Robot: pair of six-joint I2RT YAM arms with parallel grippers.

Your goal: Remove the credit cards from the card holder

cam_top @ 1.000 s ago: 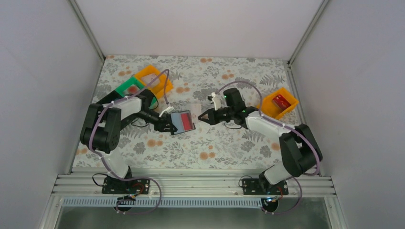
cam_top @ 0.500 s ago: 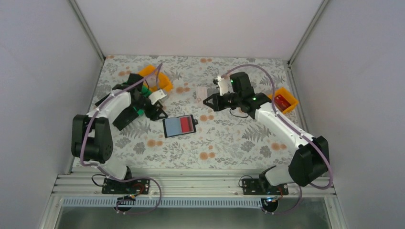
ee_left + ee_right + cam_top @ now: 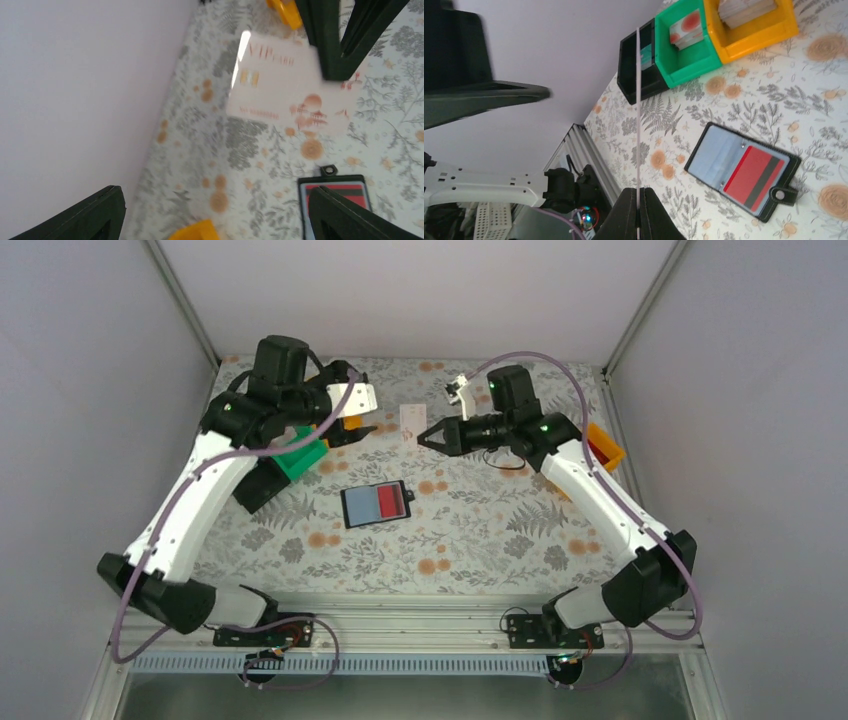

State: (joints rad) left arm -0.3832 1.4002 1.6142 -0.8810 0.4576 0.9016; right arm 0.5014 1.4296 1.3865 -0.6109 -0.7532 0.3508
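The black card holder (image 3: 377,504) lies open and flat mid-table, with a red credit card (image 3: 391,502) in its right pocket and a bluish pocket on its left. It also shows in the right wrist view, the card holder (image 3: 744,170) with the red card (image 3: 751,175) inside. My right gripper (image 3: 422,437) hangs above the back of the table, shut on a pale credit card (image 3: 410,421), seen edge-on as a thin card (image 3: 638,100) from my right gripper (image 3: 638,192). My left gripper (image 3: 365,412) is raised near the trays, open and empty. From the left gripper (image 3: 215,192) the pale card (image 3: 280,85) faces me.
A green tray (image 3: 300,455), a black tray (image 3: 262,485) and an orange tray (image 3: 349,421) stand at the back left, partly under my left arm. Another orange tray (image 3: 603,446) sits at the right edge behind my right arm. Walls enclose three sides.
My left gripper let go of the card holder, opened wide and rose back toward the trays. The holder now lies flat. My right gripper carried the pale card up.
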